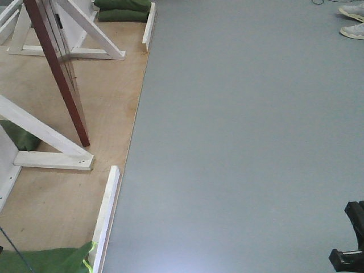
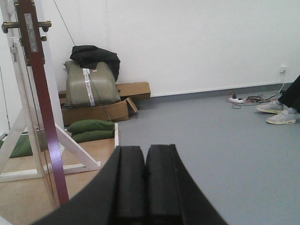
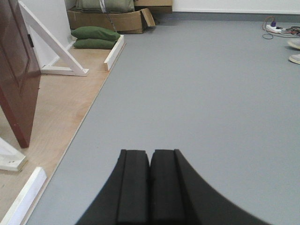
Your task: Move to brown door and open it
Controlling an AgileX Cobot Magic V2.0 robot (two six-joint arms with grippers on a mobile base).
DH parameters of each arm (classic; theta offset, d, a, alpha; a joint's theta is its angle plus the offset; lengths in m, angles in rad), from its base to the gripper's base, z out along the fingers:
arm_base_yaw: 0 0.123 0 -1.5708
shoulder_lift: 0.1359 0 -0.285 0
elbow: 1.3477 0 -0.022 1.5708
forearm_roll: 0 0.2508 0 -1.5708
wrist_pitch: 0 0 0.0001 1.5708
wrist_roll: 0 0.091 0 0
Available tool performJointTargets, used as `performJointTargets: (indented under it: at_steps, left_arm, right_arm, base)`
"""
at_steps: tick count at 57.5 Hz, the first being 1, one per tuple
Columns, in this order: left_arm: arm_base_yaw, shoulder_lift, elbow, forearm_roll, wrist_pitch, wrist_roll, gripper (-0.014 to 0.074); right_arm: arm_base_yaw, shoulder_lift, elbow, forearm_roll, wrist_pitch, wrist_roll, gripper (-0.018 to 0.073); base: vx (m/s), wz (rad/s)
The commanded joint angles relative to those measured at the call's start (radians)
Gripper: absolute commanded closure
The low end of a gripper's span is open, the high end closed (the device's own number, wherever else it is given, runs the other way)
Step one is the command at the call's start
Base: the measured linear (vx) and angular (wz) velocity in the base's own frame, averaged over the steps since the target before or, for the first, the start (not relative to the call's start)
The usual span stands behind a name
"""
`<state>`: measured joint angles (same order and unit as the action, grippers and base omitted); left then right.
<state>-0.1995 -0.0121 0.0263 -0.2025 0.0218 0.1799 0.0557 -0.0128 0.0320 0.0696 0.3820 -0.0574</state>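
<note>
- brown door (image 1: 61, 77): stood edge-on at upper left, kept upright by white braces (image 1: 45, 132), well apart from both grippers.
- left gripper (image 2: 145, 154), right gripper (image 3: 150, 157): pads pressed together, empty, likely tucked for driving closer.

floor: grey, smooth (image 1: 244, 142) | left side: plywood platform (image 1: 108, 96) lying on it, white edge battens (image 1: 108, 210) | on plywood: white frame braces (image 1: 54, 162), stacked green sandbags (image 2: 91, 130) | by far wall: cardboard boxes (image 2: 96, 112), power strip (image 2: 236, 99), someone's sneakers (image 2: 280, 117)
</note>
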Motion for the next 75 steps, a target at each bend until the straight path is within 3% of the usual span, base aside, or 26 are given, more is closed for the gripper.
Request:
performJointTargets:
  at_steps: [1,75]
  left_arm:
    - [-0.005,-0.013,-0.018,0.000,-0.080,-0.001,0.0600]
    - [-0.005,-0.013,-0.018,0.000,-0.080,-0.001,0.0600]
  right_arm:
    - [-0.002,-0.006,0.003,-0.006,-0.078,-0.009,0.0559]
    - [-0.002,-0.006,0.003,-0.006,-0.081,-0.009,0.0559]
  base:
    - [0.32,-0.04]
    - [0.39,-0.04]
